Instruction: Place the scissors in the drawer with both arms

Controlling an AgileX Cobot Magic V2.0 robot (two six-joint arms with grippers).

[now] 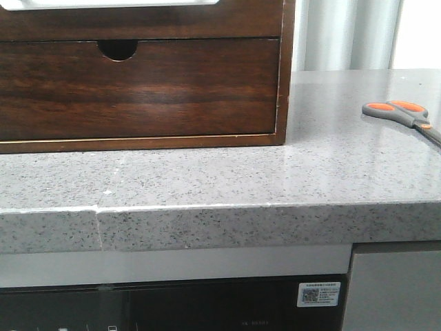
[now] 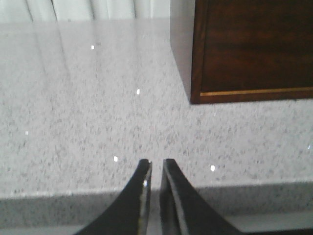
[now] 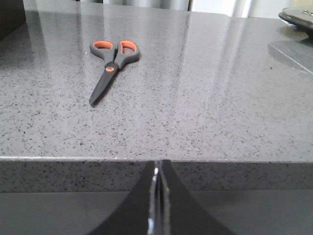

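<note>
The scissors (image 1: pixel 403 114), with orange-and-grey loop handles, lie flat on the grey counter (image 1: pixel 275 172) at the far right, well apart from the wooden cabinet (image 1: pixel 286 83). The drawer (image 1: pixel 138 89) is the wide glossy reddish-brown front in the cabinet. It is shut, and a semicircular notch (image 1: pixel 118 48) sits at its upper seam. In the right wrist view the scissors (image 3: pixel 111 61) lie ahead of my right gripper (image 3: pixel 157 162), which is shut and empty below the counter's front edge. My left gripper (image 2: pixel 156 161) has its jaws almost together, holds nothing, and hovers at the counter edge beside the cabinet corner (image 2: pixel 195 98).
The counter's front edge (image 1: pixel 227 207) drops to a dark appliance front (image 1: pixel 207 307) below. A seam (image 1: pixel 98 207) crosses the counter at the left. A dark round object (image 3: pixel 298 17) sits at the counter's far right end. Curtains (image 1: pixel 344 31) hang behind.
</note>
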